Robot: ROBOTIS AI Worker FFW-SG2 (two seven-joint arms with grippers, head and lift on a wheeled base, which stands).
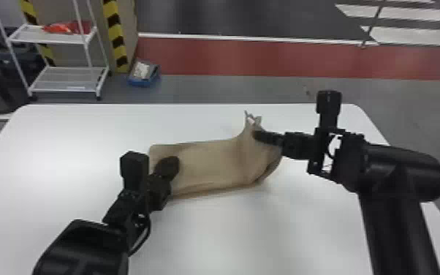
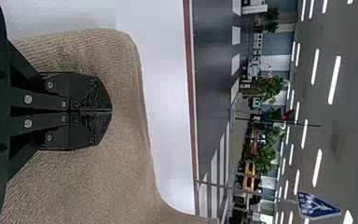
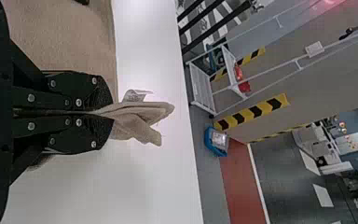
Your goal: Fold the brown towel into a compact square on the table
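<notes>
My right tool point(image 3: 107, 113) pinches the brown towel point(image 1: 208, 161) by a bunched edge; the rest lies on the worktop point(image 1: 212, 226), running beneath my closed left tool point(image 2: 109, 112). Likely light and limp, it wants an edge grip catching every layer.

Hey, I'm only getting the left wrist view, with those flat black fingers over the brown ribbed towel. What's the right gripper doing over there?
Observer: In the right wrist view, the black right gripper has its two flat fingers closed on a gathered bit of the brown ribbed towel.

Operator: Okay, and is anything poking out past those fingertips?

Observer: Yes, bunched folds of that same cloth stick out beyond them, with a small pale tag alongside.
</notes>
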